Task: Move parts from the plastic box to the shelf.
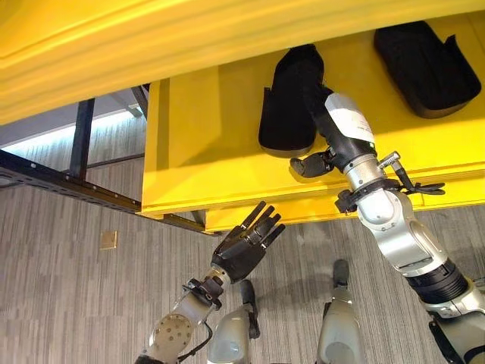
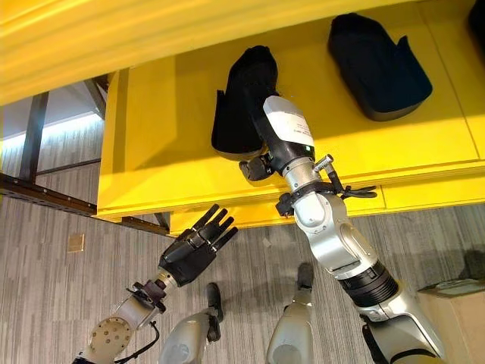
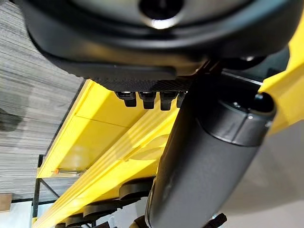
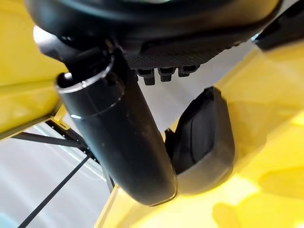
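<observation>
The right hand (image 1: 322,106) rests on a black part (image 1: 288,102) lying on the yellow shelf (image 1: 204,144), fingers open and not gripping it, the left hand (image 1: 246,243) hangs open below, and pulling back roughly could drag the part off.

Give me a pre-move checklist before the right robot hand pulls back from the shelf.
1. Near black part lies on the yellow shelf: ok.
2. Right robot hand released from that part: ok.
3. Second black part lies apart from the first, farther right: ok.
4. Left robot hand open and holding nothing, below the shelf's front edge: ok.
5. Near part set back from the shelf's front edge: ok.
</observation>
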`<state>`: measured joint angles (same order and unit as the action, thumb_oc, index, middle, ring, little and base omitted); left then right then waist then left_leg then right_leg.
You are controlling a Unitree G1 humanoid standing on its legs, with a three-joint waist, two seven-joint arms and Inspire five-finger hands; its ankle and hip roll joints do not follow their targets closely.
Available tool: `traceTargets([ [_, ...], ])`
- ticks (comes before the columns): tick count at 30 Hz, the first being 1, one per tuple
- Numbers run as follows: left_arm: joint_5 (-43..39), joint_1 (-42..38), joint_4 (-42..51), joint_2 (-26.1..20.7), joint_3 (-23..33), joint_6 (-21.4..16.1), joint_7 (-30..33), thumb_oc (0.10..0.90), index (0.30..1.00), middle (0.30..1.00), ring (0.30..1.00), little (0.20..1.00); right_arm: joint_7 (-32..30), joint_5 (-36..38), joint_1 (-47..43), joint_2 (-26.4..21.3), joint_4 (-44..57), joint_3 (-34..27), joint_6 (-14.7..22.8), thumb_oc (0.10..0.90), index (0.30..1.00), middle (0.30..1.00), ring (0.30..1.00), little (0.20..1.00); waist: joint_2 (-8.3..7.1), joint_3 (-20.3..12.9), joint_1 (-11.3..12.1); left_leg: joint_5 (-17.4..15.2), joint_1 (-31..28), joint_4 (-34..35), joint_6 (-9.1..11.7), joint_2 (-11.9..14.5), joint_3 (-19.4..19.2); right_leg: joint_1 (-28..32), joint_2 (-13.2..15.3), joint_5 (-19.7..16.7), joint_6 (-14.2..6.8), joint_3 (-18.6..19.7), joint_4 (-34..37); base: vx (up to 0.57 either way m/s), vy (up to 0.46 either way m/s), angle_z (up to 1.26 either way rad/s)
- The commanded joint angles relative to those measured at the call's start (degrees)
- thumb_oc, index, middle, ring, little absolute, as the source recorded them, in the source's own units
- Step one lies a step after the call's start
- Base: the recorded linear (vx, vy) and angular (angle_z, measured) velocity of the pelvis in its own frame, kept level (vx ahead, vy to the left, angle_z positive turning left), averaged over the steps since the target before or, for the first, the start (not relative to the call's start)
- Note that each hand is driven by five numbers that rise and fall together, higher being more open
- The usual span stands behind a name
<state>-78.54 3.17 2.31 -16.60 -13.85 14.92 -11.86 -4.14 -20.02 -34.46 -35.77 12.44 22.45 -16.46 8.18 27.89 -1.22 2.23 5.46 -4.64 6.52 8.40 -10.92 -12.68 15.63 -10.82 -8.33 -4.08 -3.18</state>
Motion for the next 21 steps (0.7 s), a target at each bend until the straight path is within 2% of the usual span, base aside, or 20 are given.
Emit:
traceTargets([
  [1,-2.6,0.7,8.5,0.4,-0.7,-1.7,-3.4,0.9,1.0,1.0,1.0,1.0,-2.3,-0.6,-11.0,3.3,3.9,-0.4,4.5,0.9,1.0,1.0,1.0,1.0,-1.3,-1.9,1.5,-4.8,3.7,-7.6,-4.0,-2.1,1.3,-0.3,2.5,12.3,0.0,0.2,-13.0,0.01,0.01,0.08],
  [5,-2.6,0.7,9.0,0.4,-1.0,-1.9,-3.1,0.9,1.0,1.0,1.0,1.0,-3.9,-1.1,-10.9,4.4,3.7,0.1,4.7,0.9,1.0,1.0,1.0,1.0,-1.07,-1.6,1.6,-5.0,4.2,-8.3,-4.0,-2.3,1.4,-0.5,2.7,12.3,0.0,0.5,-13.4,0.0,0.002,0.01],
  [8,-3.3,0.3,9.2,0.4,-1.4,-2.6,-2.3,0.9,1.0,1.0,1.0,1.0,-7.1,-3.6,-11.8,5.6,2.2,0.8,4.9,0.9,1.0,1.0,1.0,1.0,-0.54,-1.4,1.8,-5.3,4.5,-8.9,-4.3,-2.6,1.5,-0.6,3.1,12.5,0.0,0.6,-13.9,0.01,0.015,0.02],
  [10,-6.1,0.4,9.1,0.6,-1.7,-1.8,-2.3,0.9,1.0,1.0,1.0,1.0,-9.5,-5.0,-12.3,6.1,0.8,0.7,6.0,0.9,1.0,1.0,1.0,1.0,-0.18,-1.2,2.1,-5.4,4.9,-9.4,-4.4,-2.9,1.7,-0.8,3.2,12.7,0.1,0.5,-14.3,0.0,0.0,0.0],
  [15,-5.8,0.3,8.6,1.2,-2.6,-2.9,-2.5,0.9,1.0,1.0,1.0,1.0,-11.3,-5.5,-13.9,7.0,0.0,0.3,6.1,0.9,1.0,1.0,1.0,1.0,0.86,-0.5,2.3,-5.9,6.1,-10.7,-4.7,-3.7,2.2,-2.0,3.8,13.3,0.2,0.9,-15.9,0.0,0.016,0.04],
  [21,-6.5,0.2,9.1,0.7,-3.1,-3.9,-3.0,0.9,1.0,1.0,1.0,1.0,-11.3,-9.7,-15.6,6.8,0.2,0.3,6.1,0.9,1.0,1.0,1.0,1.0,2.28,0.7,2.3,-5.8,7.6,-11.3,-4.9,-4.4,2.1,-3.8,4.1,13.7,0.5,1.5,-17.4,-0.01,0.027,0.03],
])
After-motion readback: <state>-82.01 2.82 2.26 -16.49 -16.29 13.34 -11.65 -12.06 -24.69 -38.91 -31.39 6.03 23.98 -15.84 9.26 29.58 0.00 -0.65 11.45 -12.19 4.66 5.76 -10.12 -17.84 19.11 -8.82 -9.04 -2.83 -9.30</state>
